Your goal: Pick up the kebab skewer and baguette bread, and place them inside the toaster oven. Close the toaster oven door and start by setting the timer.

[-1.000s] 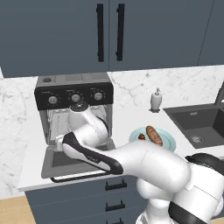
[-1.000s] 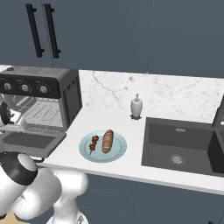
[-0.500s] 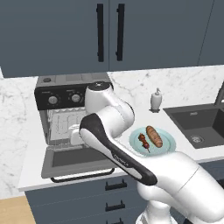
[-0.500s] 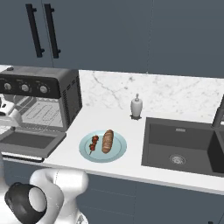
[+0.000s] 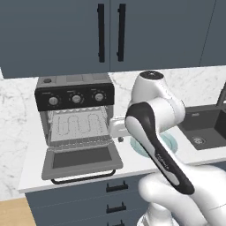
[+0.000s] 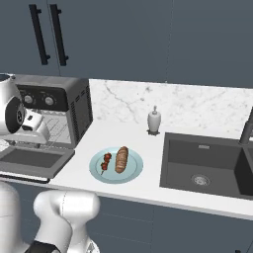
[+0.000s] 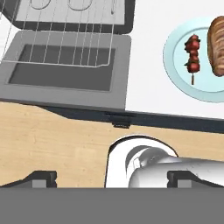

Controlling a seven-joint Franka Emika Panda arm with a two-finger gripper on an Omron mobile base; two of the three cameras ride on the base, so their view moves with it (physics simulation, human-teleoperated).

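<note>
White soap bottle (image 6: 154, 120) stands behind light-blue plate (image 6: 134, 169), beside sink (image 6: 207, 163).

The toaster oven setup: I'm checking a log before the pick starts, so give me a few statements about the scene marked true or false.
1. The toaster oven door is folded down open. True.
2. The kebab skewer lies on the wire rack. False: it lies on the light blue plate.
3. The baguette bread lies on the same plate beside the skewer. True.
4. The tool grips the baguette. False: the tool is open and holds nothing.
5. A soap dispenser stands inside the sink. False: it stands on the counter behind the sink's corner.
</note>
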